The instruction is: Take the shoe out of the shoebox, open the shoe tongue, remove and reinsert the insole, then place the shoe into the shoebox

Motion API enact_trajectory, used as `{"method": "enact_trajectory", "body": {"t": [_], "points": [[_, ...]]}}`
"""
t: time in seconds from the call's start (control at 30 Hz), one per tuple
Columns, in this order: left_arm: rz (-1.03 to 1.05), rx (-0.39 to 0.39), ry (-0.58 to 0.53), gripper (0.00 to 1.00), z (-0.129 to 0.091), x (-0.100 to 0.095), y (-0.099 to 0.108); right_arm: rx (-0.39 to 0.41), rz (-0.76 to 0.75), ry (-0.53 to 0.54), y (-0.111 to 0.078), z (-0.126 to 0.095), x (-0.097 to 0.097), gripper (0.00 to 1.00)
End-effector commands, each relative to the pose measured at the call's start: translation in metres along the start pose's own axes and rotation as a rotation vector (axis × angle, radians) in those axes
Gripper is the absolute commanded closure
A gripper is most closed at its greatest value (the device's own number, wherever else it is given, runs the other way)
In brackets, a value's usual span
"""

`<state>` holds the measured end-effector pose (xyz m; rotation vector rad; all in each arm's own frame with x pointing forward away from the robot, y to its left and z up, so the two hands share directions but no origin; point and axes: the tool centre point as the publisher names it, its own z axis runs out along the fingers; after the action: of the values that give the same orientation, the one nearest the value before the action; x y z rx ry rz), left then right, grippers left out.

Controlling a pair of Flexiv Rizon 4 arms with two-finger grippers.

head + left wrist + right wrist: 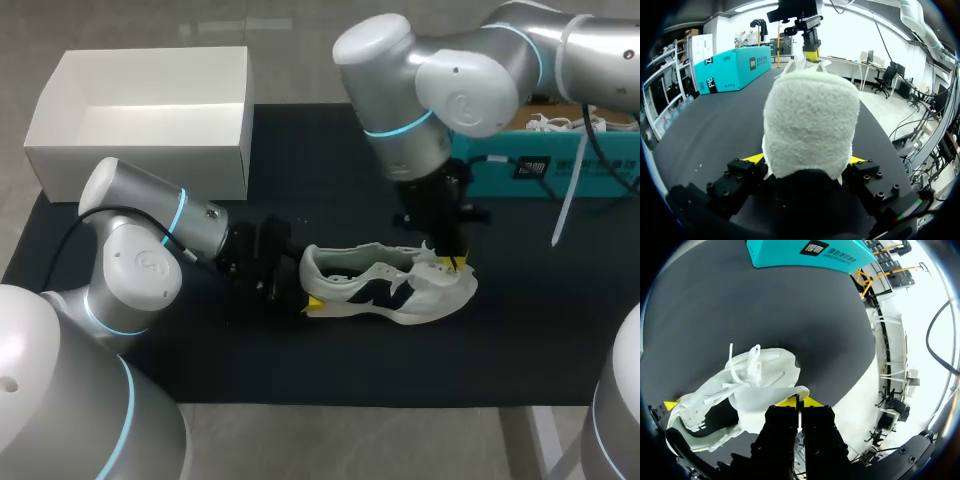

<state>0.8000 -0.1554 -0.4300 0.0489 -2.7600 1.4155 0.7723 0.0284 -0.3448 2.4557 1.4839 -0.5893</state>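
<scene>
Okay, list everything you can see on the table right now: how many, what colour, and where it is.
low-top fabric sneaker: one, white with a black side panel, on its sole mid-mat, heel toward the left arm.
sneaker's tongue: one, white, lifted, pinched in the right gripper.
open-topped cardboard shoebox: one, white, far left corner of the table.
long cardboard box: one, teal, far right side of the mat.
table mat: one, black, under everything.
left gripper: one, black with yellow tips, shut on the sneaker's heel.
right gripper: one, black with yellow tips, over the sneaker's front, shut on the tongue.
</scene>
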Motion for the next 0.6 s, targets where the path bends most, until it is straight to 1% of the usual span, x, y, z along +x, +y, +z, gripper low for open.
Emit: {"method": "enact_trajectory", "body": {"t": [0.03, 0.3, 0.37, 0.4, 0.5, 0.57, 0.6], "points": [[0.000, 0.000, 0.000, 1.00, 0.001, -0.001, 0.002, 0.014, 0.069, 0.038, 0.008, 0.015, -0.006, 1.00], [0.000, 0.000, 0.000, 1.00, 0.001, -0.001, 0.002, 0.025, 0.062, 0.059, 0.021, 0.022, -0.003, 1.00], [0.000, 0.000, 0.000, 1.00, 0.001, -0.001, 0.002, 0.017, 0.059, 0.066, 0.021, 0.019, -0.001, 0.54], [0.000, 0.000, 0.000, 1.00, 0.001, -0.001, 0.002, 0.003, 0.060, 0.071, 0.021, 0.016, -0.001, 0.00], [0.000, 0.000, 0.000, 1.00, 0.001, -0.001, 0.002, -0.045, 0.036, 0.092, 0.020, 0.004, 0.004, 0.00], [0.000, 0.000, 0.000, 1.00, 0.001, -0.001, 0.002, -0.105, -0.009, 0.123, 0.020, -0.007, 0.009, 0.00], [0.000, 0.000, 0.000, 1.00, 0.001, -0.001, 0.002, -0.147, -0.040, 0.146, 0.019, -0.014, 0.011, 0.00]]}}
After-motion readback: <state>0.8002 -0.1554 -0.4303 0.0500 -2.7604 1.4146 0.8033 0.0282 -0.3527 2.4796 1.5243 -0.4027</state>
